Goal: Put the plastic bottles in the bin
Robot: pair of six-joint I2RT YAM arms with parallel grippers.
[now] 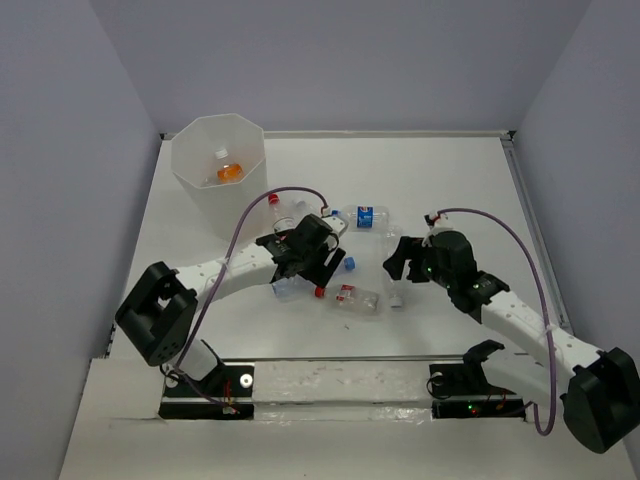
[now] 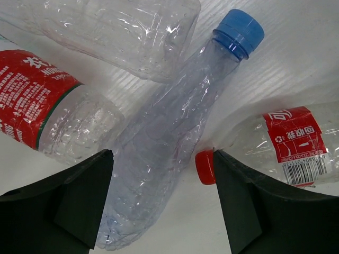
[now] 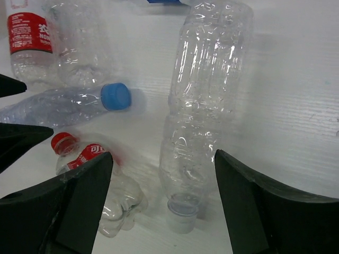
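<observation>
The white bin (image 1: 212, 203) stands at the back left with an orange-filled bottle (image 1: 229, 172) inside. My left gripper (image 1: 313, 260) (image 2: 162, 156) is open, jaws astride a clear blue-capped bottle (image 2: 169, 127) lying on the table. A red-capped, red-labelled bottle (image 2: 286, 143) (image 1: 352, 297) has its cap against the right finger. My right gripper (image 1: 397, 262) (image 3: 163, 154) is open above a clear white-capped bottle (image 3: 206, 106) (image 1: 394, 283). A red-and-green-labelled bottle (image 2: 37, 106) and a clear one (image 2: 122, 32) lie beside the left gripper.
A blue-labelled bottle (image 1: 365, 217) lies behind the grippers, and a red-capped bottle (image 1: 280, 210) lies near the bin. The bottles are packed close together at the table's middle. Raised edges border the table at the back and right (image 1: 525, 200).
</observation>
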